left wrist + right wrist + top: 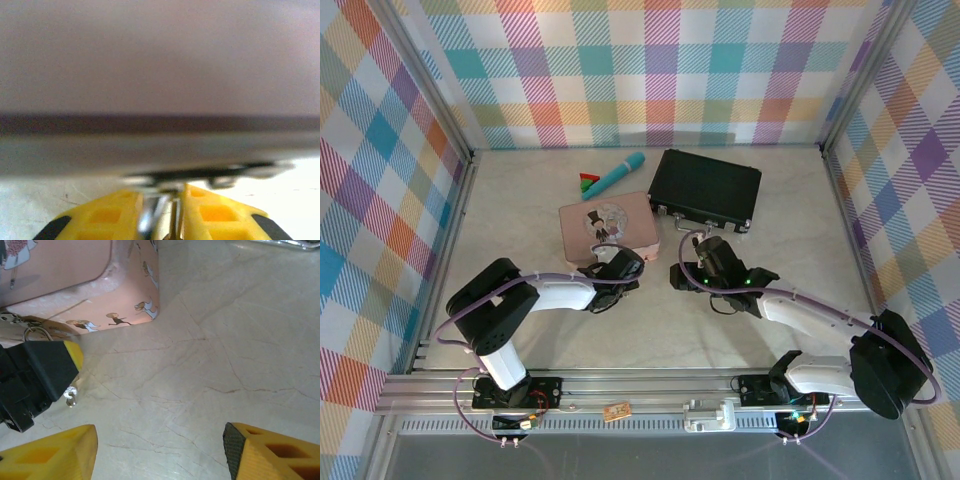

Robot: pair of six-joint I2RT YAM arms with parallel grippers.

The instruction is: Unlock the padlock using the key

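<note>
**Left jaws narrow on the padlock beside the pink tin, right jaws wide and empty**

The left jaws stand narrow, their yellow fingers (117, 210) pinching a silvery metal bar that looks like the shackle of the padlock (35, 332). From the right wrist the shackle shows as a small silver loop rising just behind the left arm's black finger block, at the foot of the pink tin (125, 295). The lock's body is hidden. A small shiny metal bit (70, 396) sits at the near side of that finger; I cannot tell whether it is the key.

The right jaws are wide, with nothing between the yellow fingertips (65, 450), only bare pale surface (225, 365). They face the left jaws from close by, near the tin's corner.

From above, both arms meet just in front of the tin, mid-surface. Behind the tin on the right lies a black case (705, 188), touching none of the arms. Behind the tin on the left are a teal wand (615, 175) and a small red and green block (587, 183). An orange tag (615, 411) lies on the rail between the arm bases
</note>
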